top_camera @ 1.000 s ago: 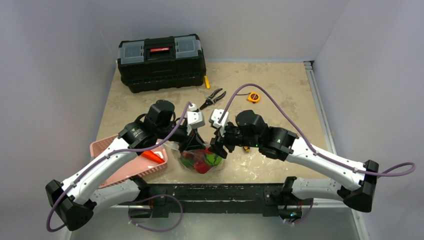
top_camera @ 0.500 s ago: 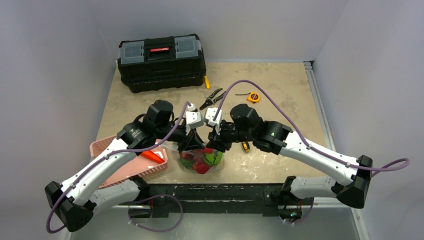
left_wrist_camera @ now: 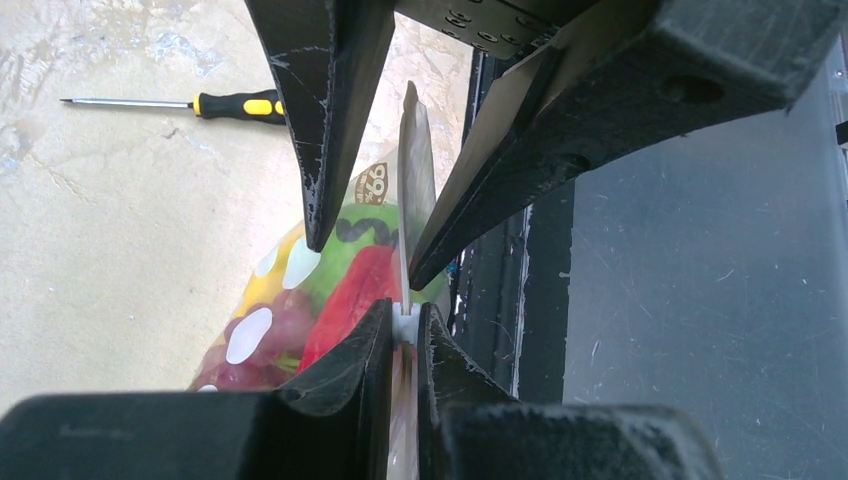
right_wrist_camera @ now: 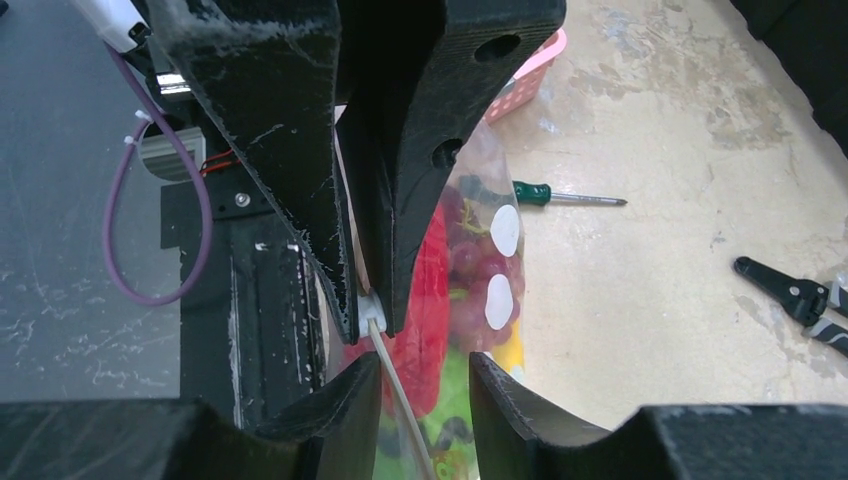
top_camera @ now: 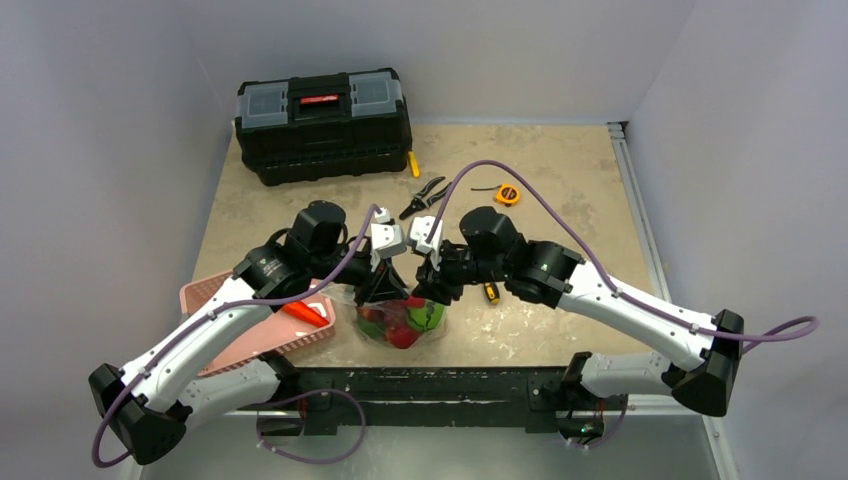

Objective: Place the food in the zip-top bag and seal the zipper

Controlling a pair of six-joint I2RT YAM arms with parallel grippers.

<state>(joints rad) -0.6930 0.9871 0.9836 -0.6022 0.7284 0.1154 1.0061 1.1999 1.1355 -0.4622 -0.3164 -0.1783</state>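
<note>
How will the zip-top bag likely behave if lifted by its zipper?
Probably floppy: the zip-top bag is thin film bulging around the food. Likely bottom-heavy, with everything sitting below the zipper that the left gripper pinches. Glossy film may slip.

1. The top external view sits high above and behind the arm bases, facing down and toward the far wall; it is the widest, taking in the whole table (top_camera: pixel 570 150) from its near edge to the toolbox (top_camera: pixel 323 125) at far left
2. The left wrist view sits just behind the left gripper (left_wrist_camera: pixel 403 322), facing right and down, very close to the zip-top bag (left_wrist_camera: pixel 290 300)
3. The right wrist view sits just behind the right gripper (right_wrist_camera: pixel 425 385), facing left and down, equally close
4. Both wrist views share the zipper (left_wrist_camera: pixel 410 180) and the opposite gripper, seen from opposing sides; all three share the bag
</note>
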